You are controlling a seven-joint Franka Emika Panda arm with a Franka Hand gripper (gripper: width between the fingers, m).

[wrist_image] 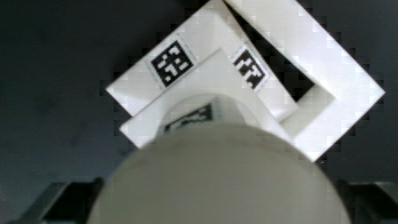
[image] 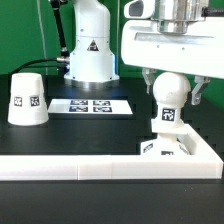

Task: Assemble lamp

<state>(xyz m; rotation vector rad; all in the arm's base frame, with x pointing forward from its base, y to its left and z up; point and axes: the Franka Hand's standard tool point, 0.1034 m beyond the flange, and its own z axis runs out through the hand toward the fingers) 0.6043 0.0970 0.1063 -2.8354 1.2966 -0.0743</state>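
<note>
The white round bulb (image: pixel 171 92) stands upright on the flat square base (image: pixel 185 150), at the exterior view's right, by the white front wall. My gripper (image: pixel 173 90) hangs straight above with a finger on each side of the bulb's round head. A thin gap shows beside the right finger (image: pixel 200 96), so the jaws are open around the bulb. In the wrist view the bulb (wrist_image: pixel 214 175) fills the foreground, with the tagged base (wrist_image: pixel 294 75) beyond it. The cone shade (image: pixel 27 98) stands alone at the exterior view's left.
The marker board (image: pixel 92 105) lies flat in the middle of the black table. The big white robot pedestal (image: pixel 88 45) stands behind it. A low white wall (image: pixel 90 168) runs across the table.
</note>
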